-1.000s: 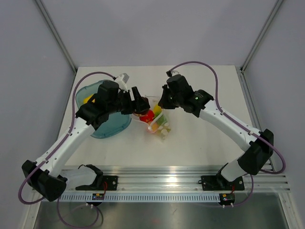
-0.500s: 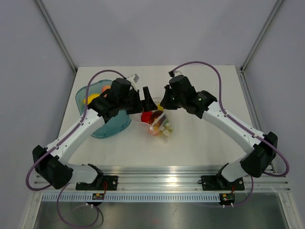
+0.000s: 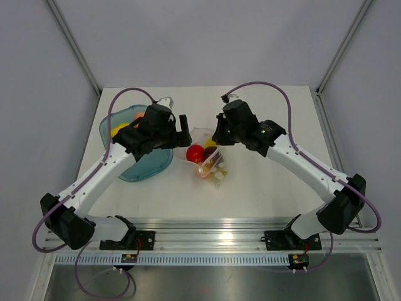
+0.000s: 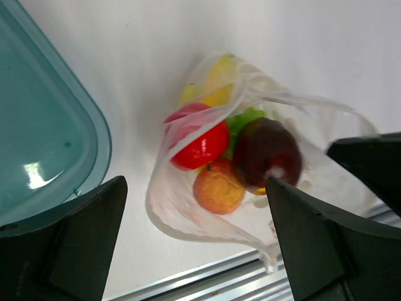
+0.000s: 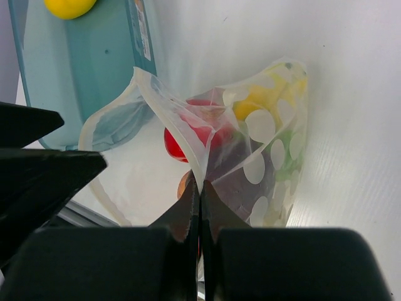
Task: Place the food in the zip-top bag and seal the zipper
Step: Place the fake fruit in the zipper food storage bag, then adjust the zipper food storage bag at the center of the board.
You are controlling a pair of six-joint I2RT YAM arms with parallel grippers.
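Apple (image 4: 203, 147), plum (image 4: 266, 153), peach (image 4: 218, 188) & more are in the zip-top bag (image 3: 216, 170), mid-pic. Yellow piece (image 5: 69, 6) waits in tray (image 5: 94, 69), upper left. Bag not zipped yet. Right gripper (image 5: 199, 188) pinches its rim; left gripper (image 3: 184, 124) wide open, empty.

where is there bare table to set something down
Bare table lies at the far right corner beyond the right arm, and in the near strip between bag and rail. Crowded at centre: tray, bag, left pincer and right pincer all meet there.
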